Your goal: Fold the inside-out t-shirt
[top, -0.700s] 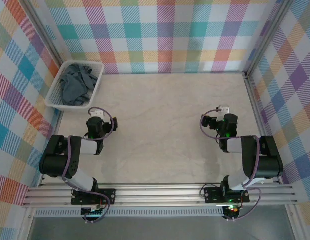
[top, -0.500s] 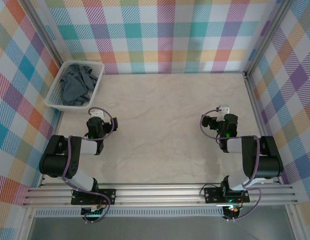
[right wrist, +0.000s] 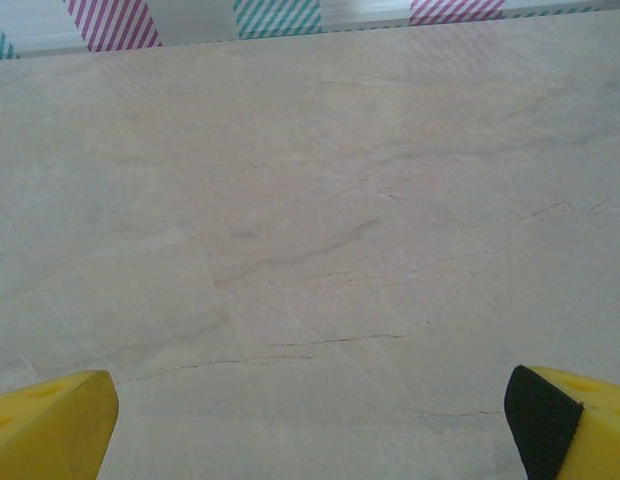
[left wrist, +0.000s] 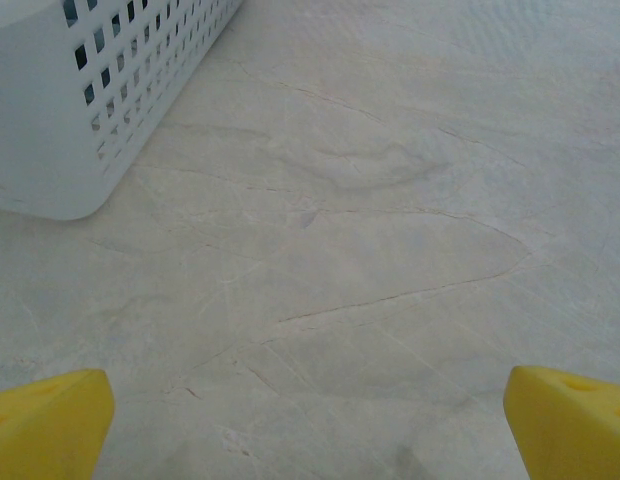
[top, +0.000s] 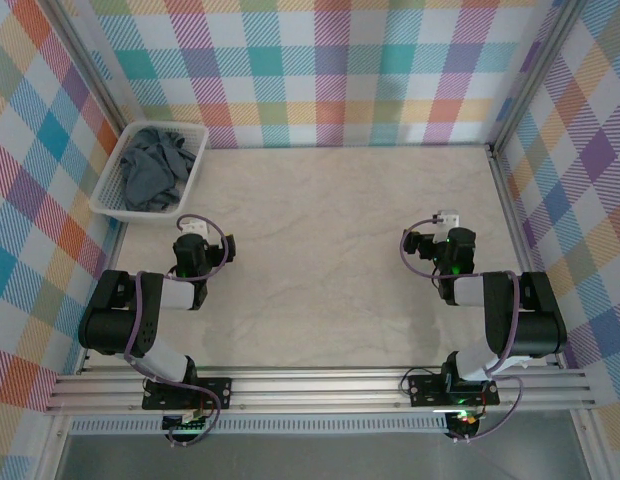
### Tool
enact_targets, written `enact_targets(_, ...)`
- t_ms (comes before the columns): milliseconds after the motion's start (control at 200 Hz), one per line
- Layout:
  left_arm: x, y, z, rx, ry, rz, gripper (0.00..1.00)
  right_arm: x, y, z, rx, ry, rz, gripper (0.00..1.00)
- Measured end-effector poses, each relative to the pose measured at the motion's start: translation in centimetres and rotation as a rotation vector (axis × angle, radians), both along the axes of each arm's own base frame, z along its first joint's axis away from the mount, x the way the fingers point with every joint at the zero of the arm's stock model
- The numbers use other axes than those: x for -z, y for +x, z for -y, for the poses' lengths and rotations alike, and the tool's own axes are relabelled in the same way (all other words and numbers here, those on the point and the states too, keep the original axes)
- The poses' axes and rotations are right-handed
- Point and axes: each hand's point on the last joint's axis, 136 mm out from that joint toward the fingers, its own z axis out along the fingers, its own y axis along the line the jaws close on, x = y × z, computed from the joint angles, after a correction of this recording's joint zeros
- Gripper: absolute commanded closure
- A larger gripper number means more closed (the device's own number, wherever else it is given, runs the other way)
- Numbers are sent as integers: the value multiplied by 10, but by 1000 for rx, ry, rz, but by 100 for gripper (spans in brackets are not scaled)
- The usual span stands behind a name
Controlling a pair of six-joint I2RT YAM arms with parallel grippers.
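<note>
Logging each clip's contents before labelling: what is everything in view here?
t-shirt: one, dark grey, crumpled in the basket
basket: one, white mesh, table's far left corner
table: one, pale marbled, under everything
walls: three, pastel plaid, around the table
rail: one, silver, near edge, bearing both arms
left arm: one, black, near left; yellow jaws open
right arm: one, black, near right; yellow jaws open

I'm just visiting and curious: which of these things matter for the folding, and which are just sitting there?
For the job: t-shirt, crumpled in the basket; left gripper, open; right gripper, open.
Just there: basket; table; checked walls.
</note>
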Motion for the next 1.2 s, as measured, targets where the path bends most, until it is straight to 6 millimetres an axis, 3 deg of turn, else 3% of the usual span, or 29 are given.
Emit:
enact_targets(115, -2, -1, 0, 1, 1, 1, 0, -13, -12, 11, 80, -3, -43, 0)
enact_targets(210, -21, -7, 1, 5, 4, 11, 0, -72, -17, 17, 151, 62, -7, 0)
enact_targets(280, -57, -10, 0, -7, -7, 56, 0, -133, -14, 16, 169, 143, 43, 0)
enact_targets(330, -93, -6, -1, -19, -24, 110, 0, -170, -14, 9, 147, 200, 67, 0)
enact_targets(390, -139, 3, -3, -48, -51, 162, 0, -196, -16, -6, 82, 266, 50, 0)
enact_targets(460, -191, 15, -8, -92, -94, 218, 0, -207, -18, -33, -27, 340, -25, 0)
enact_targets(525, -227, 26, -16, -143, -137, 237, 0, -202, -20, -61, -125, 399, -137, 0)
enact_targets(630, -251, 56, -45, -247, -192, 198, 0, -187, -24, -102, -248, 461, -329, 0)
enact_targets(725, -235, 95, -75, -330, -239, 102, 0, -175, -35, -125, -311, 485, -448, 0)
enact_targets(850, -170, 137, -114, -440, -314, -71, 0, -168, -50, -131, -321, 503, -527, 0)
enact_targets(970, -96, 151, -146, -548, -344, -235, 0, -166, -60, -129, -311, 506, -559, 0)
enact_targets(1040, -64, 158, -162, -591, -361, -302, 0, -169, -67, -128, -311, 506, -560, 0)
enact_targets(1135, -34, 170, -178, -610, -388, -344, 0, -173, -79, -126, -311, 506, -562, 0)
enact_targets(1200, -24, 182, -185, -606, -410, -359, 1, -176, -87, -125, -314, 506, -571, 0)
